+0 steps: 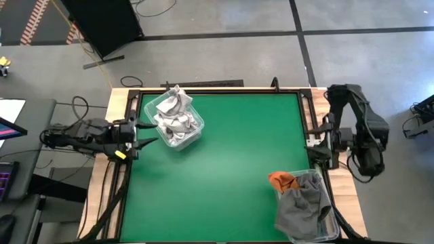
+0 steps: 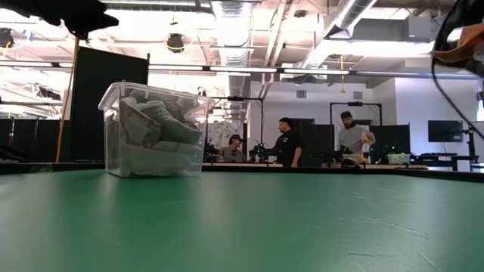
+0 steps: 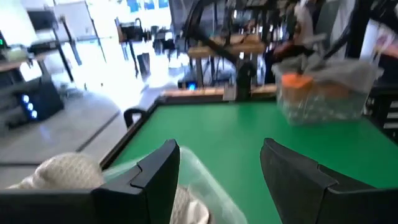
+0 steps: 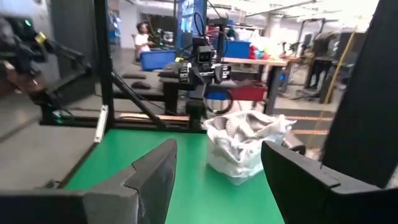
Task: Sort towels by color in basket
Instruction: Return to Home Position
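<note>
A clear bin (image 1: 178, 120) near the table's far left corner holds white gridded and pale grey towels (image 2: 155, 125), heaped above its rim. A second clear bin (image 1: 308, 207) at the near right corner holds dark grey towels (image 1: 302, 207) and a rust orange towel (image 1: 283, 180) that lies over its far rim. My left gripper (image 1: 139, 135) hovers open at the left edge, just beside the first bin. My right gripper (image 1: 317, 146) moves open at the right edge. The left wrist view shows the orange and grey bin (image 3: 323, 87) across the table; the right wrist view shows the white towels (image 4: 245, 140).
Bare green table top (image 1: 237, 149) lies between the two bins. Black rails (image 1: 119, 102) frame the table. People (image 2: 287, 143) stand at benches far behind the table. A black panel (image 2: 106, 106) stands behind the far edge.
</note>
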Controlling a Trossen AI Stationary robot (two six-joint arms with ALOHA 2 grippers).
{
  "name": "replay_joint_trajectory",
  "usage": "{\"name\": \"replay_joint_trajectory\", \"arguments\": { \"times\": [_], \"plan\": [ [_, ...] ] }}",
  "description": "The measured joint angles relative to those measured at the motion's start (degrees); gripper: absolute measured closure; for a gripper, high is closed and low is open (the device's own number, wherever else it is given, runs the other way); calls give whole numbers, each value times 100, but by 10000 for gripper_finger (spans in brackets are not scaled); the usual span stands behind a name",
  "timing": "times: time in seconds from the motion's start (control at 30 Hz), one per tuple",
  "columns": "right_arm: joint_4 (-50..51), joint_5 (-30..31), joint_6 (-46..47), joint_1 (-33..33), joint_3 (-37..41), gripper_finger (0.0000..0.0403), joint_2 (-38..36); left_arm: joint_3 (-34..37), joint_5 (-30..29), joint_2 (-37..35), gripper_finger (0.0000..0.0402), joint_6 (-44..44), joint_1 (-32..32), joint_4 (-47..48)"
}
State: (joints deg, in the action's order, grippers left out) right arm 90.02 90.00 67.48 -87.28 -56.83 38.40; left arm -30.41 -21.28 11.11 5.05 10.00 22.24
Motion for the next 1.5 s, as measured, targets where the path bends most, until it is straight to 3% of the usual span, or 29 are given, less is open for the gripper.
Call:
{"name": "replay_joint_trajectory", "arguments": {
  "times": [0.13,0.3,0.43,0.73,1.0,1.27,1.5],
  "plan": [
    [35,4,44,-150,255,138,-639,303,14,-312,187,121,0,-378],
    [-33,-3,85,-238,314,138,-496,435,50,-395,187,76,0,-382],
    [-248,-3,858,-359,457,138,-539,454,55,-340,187,-93,0,-382],
    [-3083,8,-132,-260,1267,138,-72,454,59,-314,187,-204,0,-369],
    [-4379,-37,-190,467,1540,138,907,454,59,-314,187,-303,0,-374],
    [-5614,-926,31,1256,1596,138,1939,454,59,-314,187,-333,0,-374],
    [-7967,-2429,-1711,2207,1596,138,2496,452,59,-314,187,-321,0,-374]
  ]
}}
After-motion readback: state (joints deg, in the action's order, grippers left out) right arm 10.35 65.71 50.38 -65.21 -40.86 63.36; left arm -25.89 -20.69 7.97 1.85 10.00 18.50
